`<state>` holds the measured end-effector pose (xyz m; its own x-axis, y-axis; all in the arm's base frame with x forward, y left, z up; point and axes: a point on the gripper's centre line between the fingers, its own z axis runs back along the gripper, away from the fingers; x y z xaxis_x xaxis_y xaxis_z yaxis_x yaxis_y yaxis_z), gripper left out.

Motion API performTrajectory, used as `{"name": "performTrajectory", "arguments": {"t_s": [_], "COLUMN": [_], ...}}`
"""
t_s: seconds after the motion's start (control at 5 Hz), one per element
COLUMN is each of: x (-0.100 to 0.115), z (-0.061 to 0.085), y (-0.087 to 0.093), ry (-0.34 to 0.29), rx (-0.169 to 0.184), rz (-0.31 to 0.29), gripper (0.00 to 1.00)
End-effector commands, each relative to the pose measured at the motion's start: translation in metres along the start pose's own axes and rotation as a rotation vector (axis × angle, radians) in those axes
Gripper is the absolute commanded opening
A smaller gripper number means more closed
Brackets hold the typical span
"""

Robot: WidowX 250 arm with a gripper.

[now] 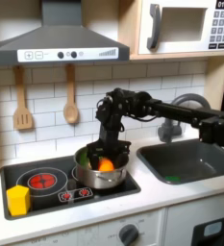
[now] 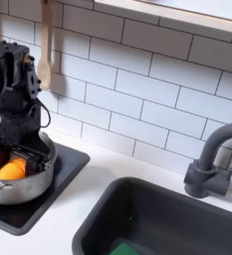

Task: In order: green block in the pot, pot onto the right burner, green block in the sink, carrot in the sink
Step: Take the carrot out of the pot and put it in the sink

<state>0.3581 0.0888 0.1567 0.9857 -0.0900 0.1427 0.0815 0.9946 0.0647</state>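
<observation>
The steel pot (image 1: pixel 88 178) (image 2: pixel 28 185) stands on the right burner of the black stove. The orange carrot (image 1: pixel 106 165) (image 2: pixel 10 170) lies inside it. My gripper (image 1: pixel 104 154) (image 2: pixel 21 154) reaches down into the pot right at the carrot, its black fingers hard to make out against the arm, so I cannot tell how the jaws stand. A green patch shows at the pot's left rim in the first exterior view; what it is stays unclear. The green block (image 2: pixel 124 248) (image 1: pixel 177 177) rests on the floor of the dark grey sink (image 1: pixel 205 154) (image 2: pixel 187 214).
A yellow block (image 1: pixel 18 199) sits at the stove's front left corner, near the glowing red left burner (image 1: pixel 41 180). The dark faucet (image 1: pixel 186 102) (image 2: pixel 212 159) curves over the sink's back. Wooden utensils (image 1: pixel 70 96) hang on the tiled wall, under a range hood (image 1: pixel 61 43).
</observation>
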Motion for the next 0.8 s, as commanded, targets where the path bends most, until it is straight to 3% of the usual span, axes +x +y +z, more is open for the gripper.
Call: {"name": "performTrajectory", "arguments": {"t_s": [0.0, 0.2, 0.4, 0.6], "x": [-0.008, -0.012, -0.012, -0.007], "z": [-0.005, -0.005, -0.001, 0.016], "y": [0.000, -0.002, -0.004, -0.004], "ry": [0.023, 0.020, 0.012, -0.024], "rx": [-0.015, -0.010, -0.001, 0.009], "rz": [0.001, 0.024, 0.025, 0.038], "gripper": [0.88, 0.00, 0.00, 0.00]}}
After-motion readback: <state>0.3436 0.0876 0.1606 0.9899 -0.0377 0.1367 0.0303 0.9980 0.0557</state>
